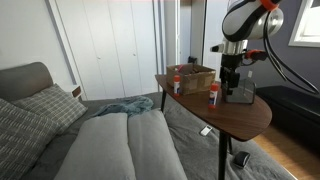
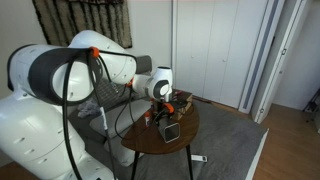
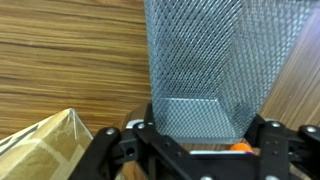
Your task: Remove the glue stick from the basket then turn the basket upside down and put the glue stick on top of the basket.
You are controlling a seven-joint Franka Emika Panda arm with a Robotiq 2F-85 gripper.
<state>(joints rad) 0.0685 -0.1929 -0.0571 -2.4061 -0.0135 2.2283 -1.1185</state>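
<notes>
The grey mesh basket fills the wrist view, its base low between my fingers and its walls flaring away. In an exterior view the basket is at table level under my gripper. My gripper straddles the basket with a finger against each side and looks shut on it. The glue stick, a white tube with a red cap, stands on the table just beside the basket. An orange bit that may be its cap shows by one finger. The basket and gripper are small in the other view.
A round wooden table on thin legs carries everything. A brown box stands at its back, its corner in the wrist view. A second glue stick stands beside it. A grey sofa is next to the table.
</notes>
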